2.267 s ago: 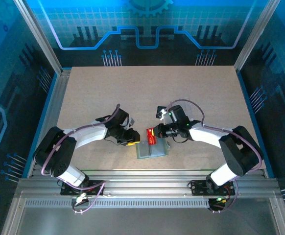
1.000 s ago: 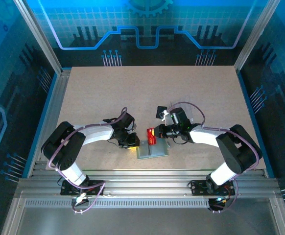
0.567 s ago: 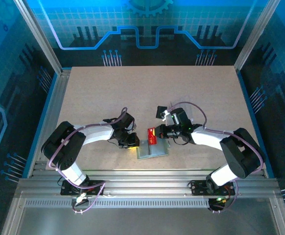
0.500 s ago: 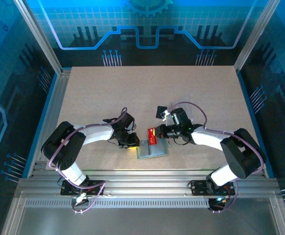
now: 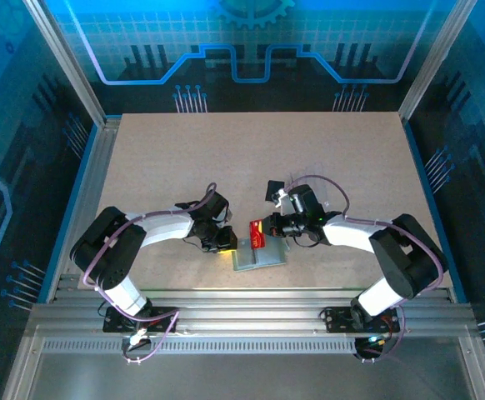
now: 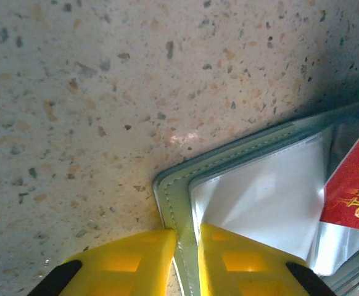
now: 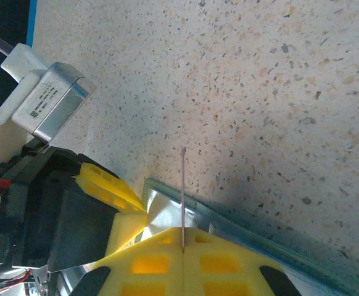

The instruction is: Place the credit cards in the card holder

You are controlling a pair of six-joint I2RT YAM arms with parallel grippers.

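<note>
Here the holder (image 5: 259,255) lay close to the near edge of the surface (image 5: 226,158), about its middle. The left pincer (image 6: 185,237) was closed on the holder's left cover, holding it down at the table so that the clear pocket (image 6: 259,191) lay flat. The right pincer (image 7: 183,237) was clamped on the red card (image 6: 352,194), held on its edge just above that pocket.

To do this step well, I think the right arm should tilt the card flat, aim its leading corner into the pocket mouth and slide slowly, while the left keeps the cover firm.

Compared with two seconds before, the left arm had folded lower and the card had moved slightly toward the left pincer.
</note>
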